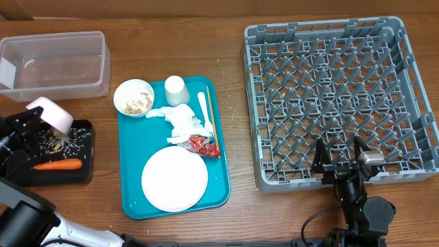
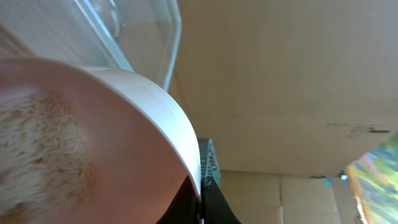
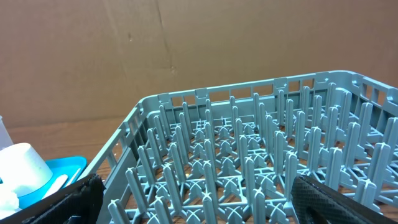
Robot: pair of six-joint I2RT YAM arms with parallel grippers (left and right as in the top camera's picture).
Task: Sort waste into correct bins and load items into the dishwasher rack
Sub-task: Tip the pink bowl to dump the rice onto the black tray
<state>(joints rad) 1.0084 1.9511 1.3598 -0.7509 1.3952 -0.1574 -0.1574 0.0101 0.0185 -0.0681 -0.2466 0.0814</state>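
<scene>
My left gripper (image 1: 33,125) is shut on the rim of a pale pink bowl (image 1: 51,113), which is tipped over the black tray (image 1: 88,156). Beige scraps (image 1: 65,140) and an orange carrot (image 1: 58,165) lie in that tray. In the left wrist view the bowl (image 2: 93,137) fills the lower left of the frame, with the black fingers (image 2: 211,202) pinching its edge. My right gripper (image 1: 339,154) stands open at the near edge of the grey rack (image 1: 250,103), pegs (image 3: 249,155) between its fingers.
The teal tray (image 1: 130,185) holds a bowl of scraps (image 1: 134,97), white cup (image 1: 176,90), tissue (image 1: 182,123), fork (image 1: 204,108), chopstick (image 1: 210,116), red wrapper (image 1: 201,144) and plate (image 1: 174,178). The clear tub (image 1: 106,62) stands at the back left.
</scene>
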